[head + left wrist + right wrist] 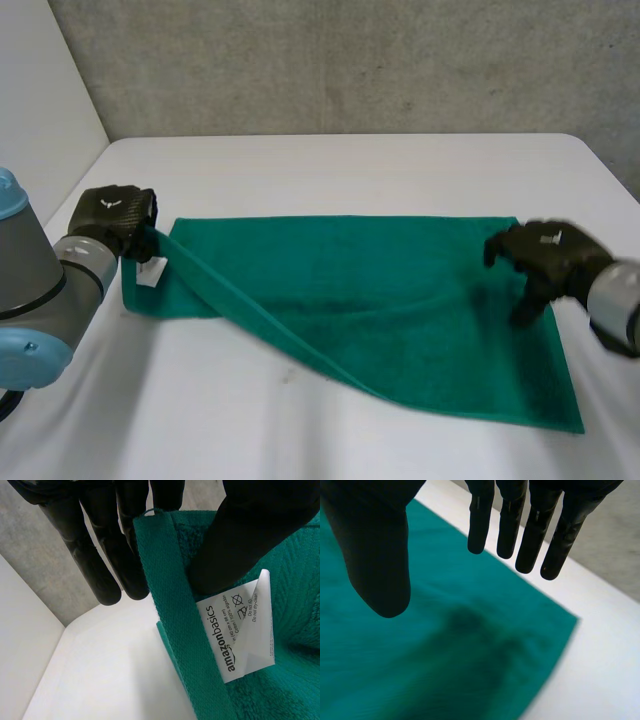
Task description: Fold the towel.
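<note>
Pinching a hemmed corner of the towel (400,300) in the left hand (115,212); right hand (545,255) slack, the other end flat on the table (350,170) under its palm. Soft, limp: likely best gripped by corners.

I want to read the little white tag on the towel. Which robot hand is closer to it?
Left. The left hand pinches a corner of the towel right beside the white tag. The right hand is open over the opposite end.

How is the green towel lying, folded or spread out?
Mostly spread: the towel lies flat on the table, one corner lifted, pinched by the left hand.
</note>
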You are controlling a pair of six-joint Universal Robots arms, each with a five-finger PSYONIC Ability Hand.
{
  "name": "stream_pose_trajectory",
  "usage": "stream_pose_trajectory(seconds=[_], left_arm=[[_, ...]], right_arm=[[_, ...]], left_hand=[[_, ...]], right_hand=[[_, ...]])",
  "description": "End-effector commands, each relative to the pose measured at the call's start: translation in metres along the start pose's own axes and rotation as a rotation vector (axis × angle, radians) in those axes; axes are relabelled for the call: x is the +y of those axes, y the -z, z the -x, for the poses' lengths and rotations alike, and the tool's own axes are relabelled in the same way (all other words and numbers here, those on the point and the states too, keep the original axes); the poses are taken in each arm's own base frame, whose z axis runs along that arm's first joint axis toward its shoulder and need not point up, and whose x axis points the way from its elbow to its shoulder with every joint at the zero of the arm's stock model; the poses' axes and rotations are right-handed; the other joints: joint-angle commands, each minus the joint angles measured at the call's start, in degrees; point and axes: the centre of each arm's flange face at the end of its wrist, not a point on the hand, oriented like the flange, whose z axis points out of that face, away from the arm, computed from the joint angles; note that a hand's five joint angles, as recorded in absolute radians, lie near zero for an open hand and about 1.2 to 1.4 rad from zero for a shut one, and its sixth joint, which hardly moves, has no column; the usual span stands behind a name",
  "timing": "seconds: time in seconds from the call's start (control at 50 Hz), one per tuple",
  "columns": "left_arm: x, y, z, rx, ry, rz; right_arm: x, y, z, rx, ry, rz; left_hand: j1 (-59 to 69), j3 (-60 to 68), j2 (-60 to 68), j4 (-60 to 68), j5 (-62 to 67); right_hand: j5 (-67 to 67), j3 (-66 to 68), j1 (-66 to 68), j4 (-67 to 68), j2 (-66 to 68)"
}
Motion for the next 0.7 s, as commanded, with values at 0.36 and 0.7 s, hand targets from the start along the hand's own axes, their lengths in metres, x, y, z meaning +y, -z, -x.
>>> stream_pose_trajectory(seconds=[0.36, 0.7], left_arm=[[-0.029, -0.029, 0.006, -0.034, 0.032, -0.101], [-0.023, -0.035, 0.007, -0.056, 0.035, -0.083]], right_arm=[[0.064, -0.004, 0.084, -0.245, -0.077, 0.023], [0.073, -0.025, 0.062, -0.011, -0.041, 0.023]], left_hand=[[14.2, 11.7, 11.4, 10.9, 14.3], [14.2, 11.7, 11.4, 10.9, 14.3]], right_hand=[[1.2, 1.1, 4.4, 1.1, 0.9], [24.6, 24.4, 27.7, 24.5, 24.3]])
